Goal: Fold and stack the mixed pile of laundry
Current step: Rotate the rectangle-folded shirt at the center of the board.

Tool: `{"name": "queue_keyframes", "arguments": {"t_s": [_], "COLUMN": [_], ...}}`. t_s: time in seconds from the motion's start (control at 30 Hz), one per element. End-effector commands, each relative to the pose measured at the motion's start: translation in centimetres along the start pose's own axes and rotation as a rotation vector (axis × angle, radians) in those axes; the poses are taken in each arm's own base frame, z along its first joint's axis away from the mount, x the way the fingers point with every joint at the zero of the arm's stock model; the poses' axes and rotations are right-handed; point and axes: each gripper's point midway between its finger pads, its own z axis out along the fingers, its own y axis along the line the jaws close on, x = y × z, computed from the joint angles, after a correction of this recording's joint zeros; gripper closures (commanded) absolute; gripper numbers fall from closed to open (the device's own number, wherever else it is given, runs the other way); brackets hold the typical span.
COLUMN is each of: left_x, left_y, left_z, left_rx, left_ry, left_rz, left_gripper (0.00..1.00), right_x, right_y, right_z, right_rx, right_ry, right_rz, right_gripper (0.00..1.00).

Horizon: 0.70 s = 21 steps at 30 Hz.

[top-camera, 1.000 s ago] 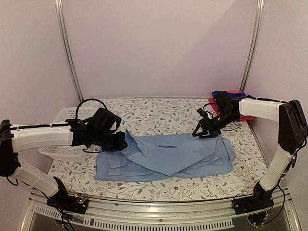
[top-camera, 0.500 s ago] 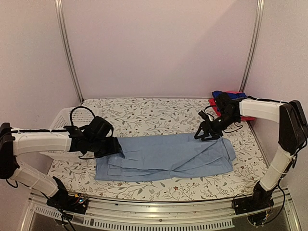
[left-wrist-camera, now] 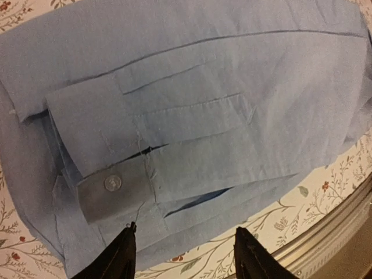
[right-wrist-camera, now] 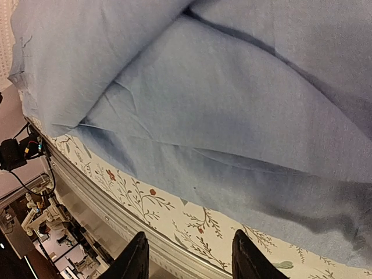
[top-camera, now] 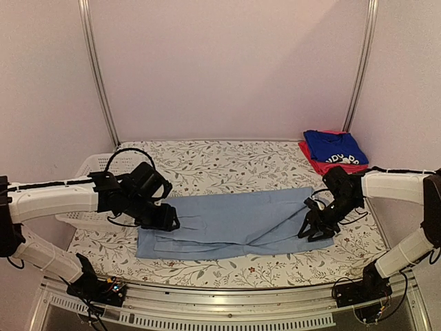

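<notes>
The light-blue collared shirt lies folded into a long flat band across the middle of the floral cover. My left gripper hovers over its left end, open and holding nothing. In the left wrist view the left gripper hangs over a sleeve cuff with a button. My right gripper is at the shirt's near right corner. The right wrist view shows the right gripper open over the shirt's front edge. The royal-blue shirt lies folded on the red-pink one at the back right.
A white perforated basket stands at the left, behind my left arm. The metal rail of the table's near edge runs just below the shirt. The floral table cover shows behind the shirt.
The left gripper has opened and let go of the shirt's raised left fold, which now lies flat. The right arm has swung from the shirt's back right edge to its near right corner.
</notes>
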Motion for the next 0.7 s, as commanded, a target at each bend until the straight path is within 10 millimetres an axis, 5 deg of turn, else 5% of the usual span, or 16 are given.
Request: {"name": "queue_keyframes", "arguments": {"t_s": [0.0,0.07,0.3,0.5,0.57,0.67], "left_x": [6.2,7.2,13.5,12.2,9.6,4.1], "left_y": [2.7,3.6,11.4,12.4,9.1,-0.7], "left_z": [0.7,1.5,2.5,1.1,1.6,1.0], "left_rx": [-0.081,-0.131,-0.5,-0.568,-0.423,-0.073], "left_ry": [0.21,0.26,0.504,0.445,0.374,0.193], "left_rz": [-0.006,-0.018,-0.135,-0.178,-0.105,0.087], "left_gripper": [0.44,0.47,0.59,0.6,0.56,0.45], "right_x": [0.2,-0.1,-0.5,-3.8,-5.7,-8.2], "right_y": [-2.0,-3.1,-7.6,-8.6,-8.0,-7.3], "right_z": [1.1,1.7,2.4,1.5,1.4,0.9], "right_rx": [0.007,0.02,0.051,0.092,0.06,0.053], "right_ry": [-0.003,0.009,0.03,-0.043,-0.059,-0.068], "right_rz": [0.115,0.149,0.291,0.322,0.31,0.274], "right_gripper": [0.53,0.54,0.63,0.65,0.68,0.69]}}
